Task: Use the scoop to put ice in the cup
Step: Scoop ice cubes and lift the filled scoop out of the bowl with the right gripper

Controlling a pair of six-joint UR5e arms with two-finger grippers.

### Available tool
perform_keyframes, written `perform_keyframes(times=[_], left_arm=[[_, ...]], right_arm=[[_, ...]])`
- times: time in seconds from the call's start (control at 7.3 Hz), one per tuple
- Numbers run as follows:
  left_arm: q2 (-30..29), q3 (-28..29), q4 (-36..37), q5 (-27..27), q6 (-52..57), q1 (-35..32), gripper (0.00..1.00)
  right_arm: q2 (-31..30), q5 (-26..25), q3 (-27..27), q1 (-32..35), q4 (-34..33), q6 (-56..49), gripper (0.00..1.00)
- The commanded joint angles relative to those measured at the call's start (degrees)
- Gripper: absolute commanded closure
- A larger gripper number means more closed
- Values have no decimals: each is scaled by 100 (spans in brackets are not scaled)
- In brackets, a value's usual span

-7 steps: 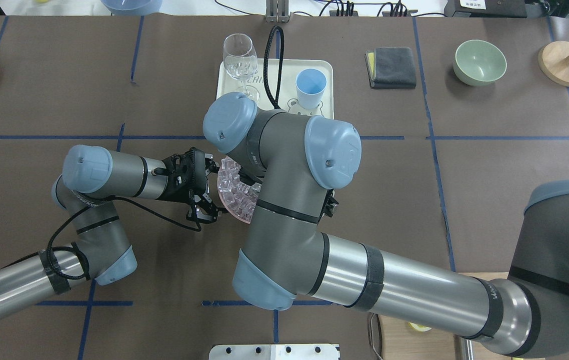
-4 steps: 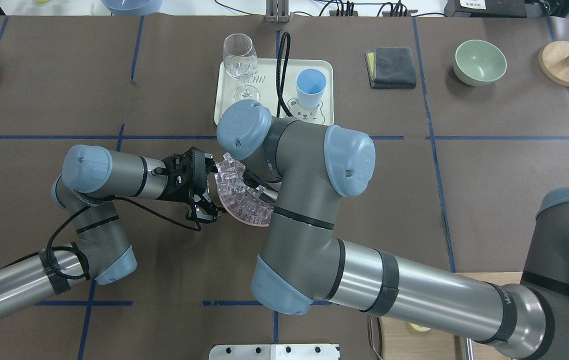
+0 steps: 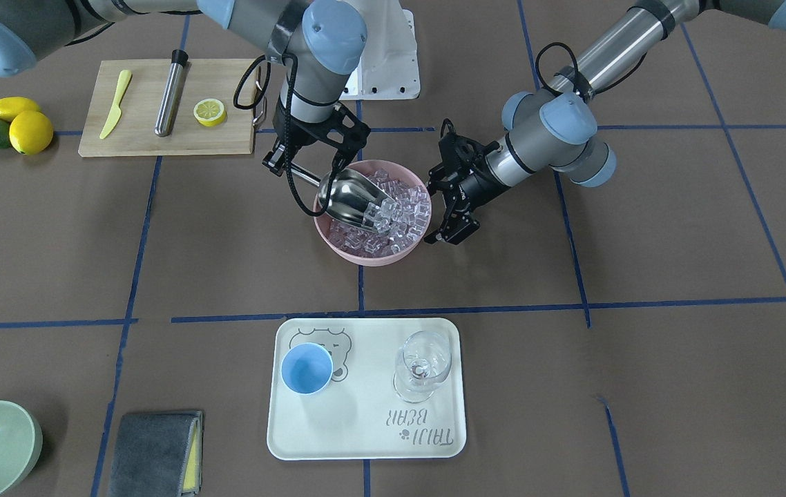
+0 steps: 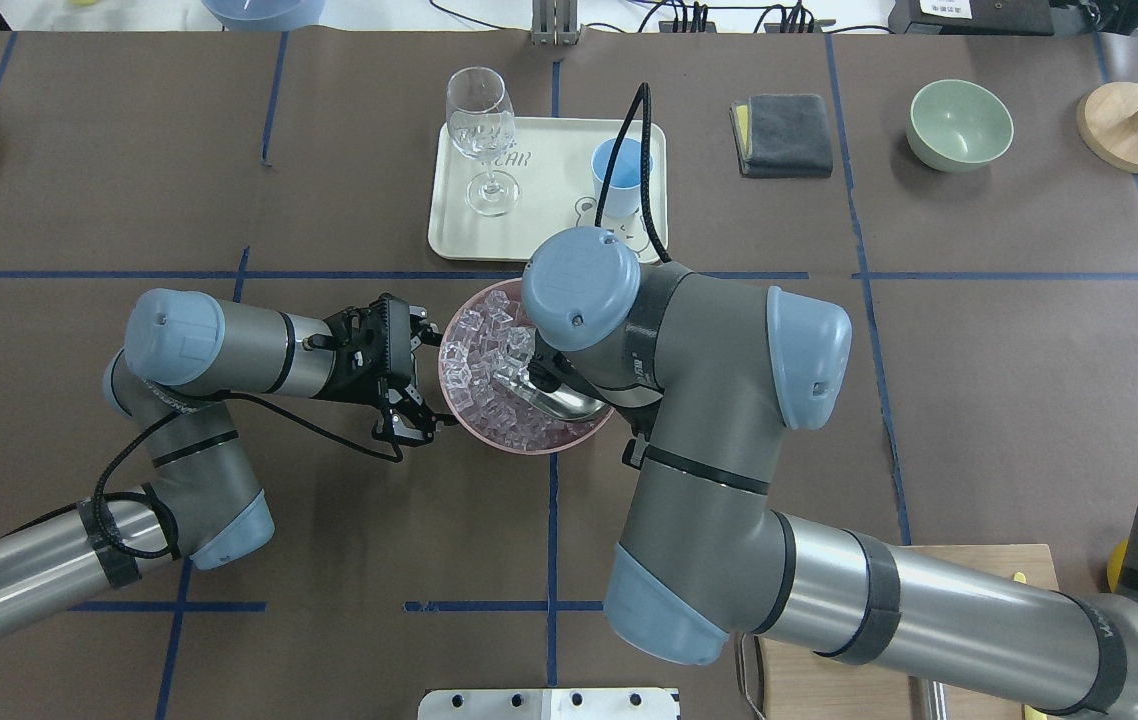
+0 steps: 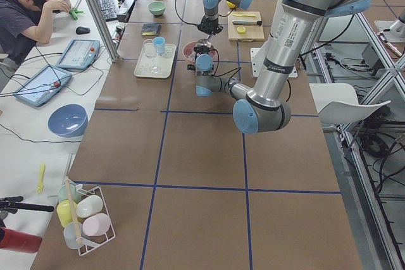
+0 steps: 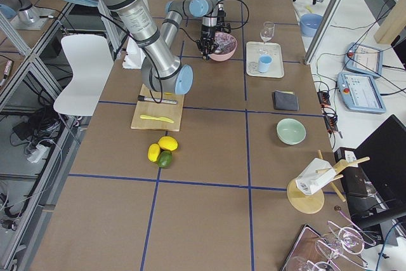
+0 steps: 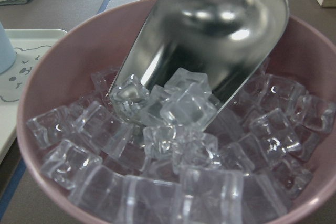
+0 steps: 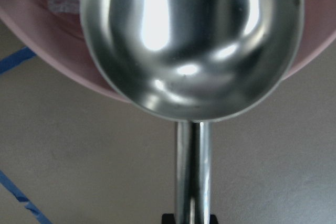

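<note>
The brown-papered counter, ruled with blue tape, lies bare to both sides of the pink bowl. A bare strip also separates the bowl from the cream tray on its operators' side. The right arm comes in from the robot's right and hangs over that side of the bowl. The left arm lies level on the bowl's other side.

The tray sits just past a tape line, clear of the bowl's rim. It carries a bear drawing and lettering whose last word reads "BEAR"; the word before it is unclear. A clear wine glass and the light-blue cup stand upright on the tray, well apart from the bowl.

The steel scoop is inside the bowl, tilted tip-down. Its lip is dug in among the ice cubes, and a few cubes sit in its mouth. The right claw is clamped on the scoop's thin handle, outside the bowl's rim. The left claw has its jaws spread wide, just beside the rim on the robot's left. Whether a fingertip touches the rim cannot be told.

Half a second ago the right wrist covered much of the bowl. It has since swung toward the robot's right, so most of the bowl now shows, and its black cable crosses the cup in the overhead view. The left arm and the bowl have not moved.
</note>
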Motion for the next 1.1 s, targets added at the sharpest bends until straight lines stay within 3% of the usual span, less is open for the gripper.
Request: perform_keyframes(times=[0.0,0.27,0.68,0.96], left_arm=[[-1,0,0,0,0,0,0],[-10,0,0,0,0,0,0],[-19,0,-9,0,0,-9,0],[-27,0,-9,0,-9,-9,0]], right_arm=[[-114,45,417,62,160,17,100],[-299,80,849,132,178,218,100],[-299,815,1043,658,222,367,100],[-299,1125,1044,984,222,1050,100]])
